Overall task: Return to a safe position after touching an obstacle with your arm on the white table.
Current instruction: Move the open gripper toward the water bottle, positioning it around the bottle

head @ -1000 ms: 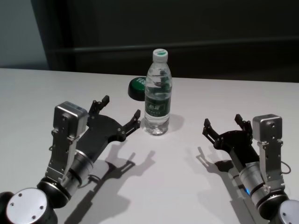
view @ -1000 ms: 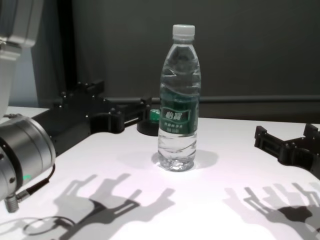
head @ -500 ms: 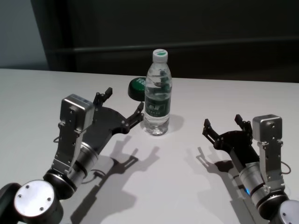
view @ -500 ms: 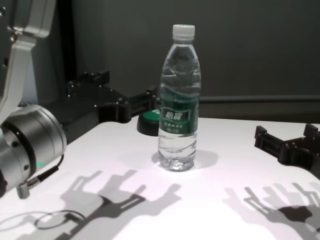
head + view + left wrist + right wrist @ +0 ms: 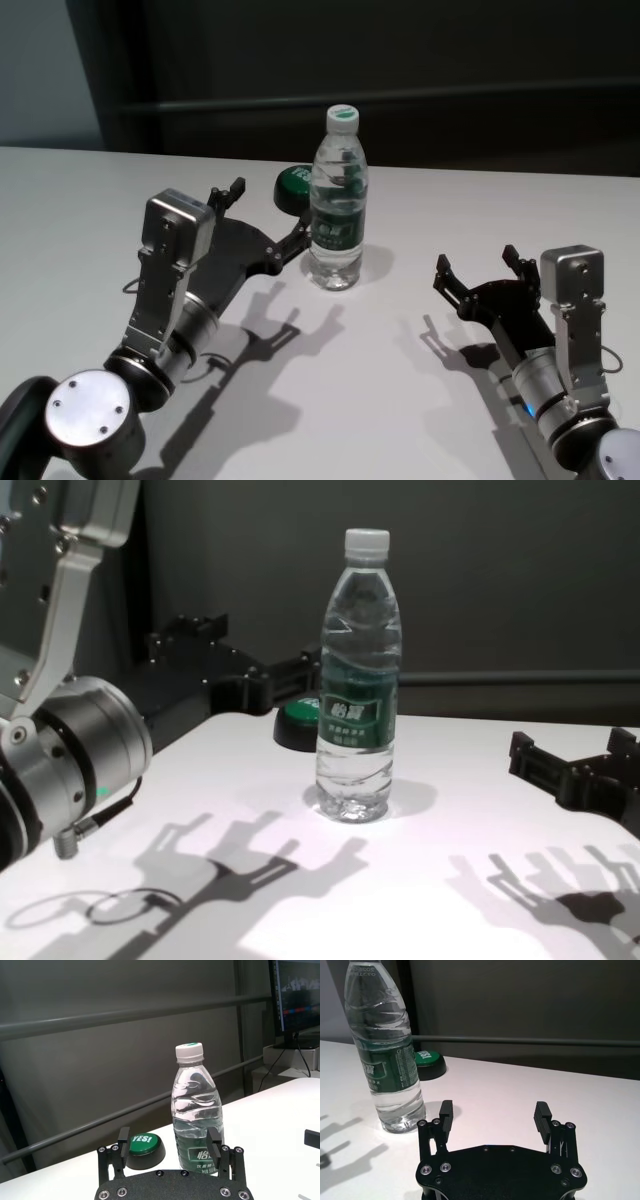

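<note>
The water bottle [image 5: 337,201] stands upright on the white table [image 5: 80,190], and everything else is placed here against it. It is clear plastic with a white screw cap and a dark green label around its middle; the lower part shows water.

The left gripper [image 5: 268,218] is raised off the tabletop just to the left of the bottle, its two black fingers spread apart and holding nothing. One fingertip [image 5: 303,233] lies right at the bottle's label on the left side (whether it touches the plastic or stops just short cannot be told from the head view). The other fingertip points toward the space left of the bottle, near a green dome button [image 5: 294,186]. In the left wrist view the bottle [image 5: 197,1118] rises just beyond one of the spread fingers, and the button [image 5: 144,1143], marked "YES!", sits behind the gap between them.

The button rests on the table behind the bottle and slightly to its left, close to its base.

The right gripper [image 5: 481,268] is well to the right of the bottle and nearer the robot, low over the table, fingers apart and empty. In the right wrist view the bottle [image 5: 384,1051] stands clear of those fingers.
</note>
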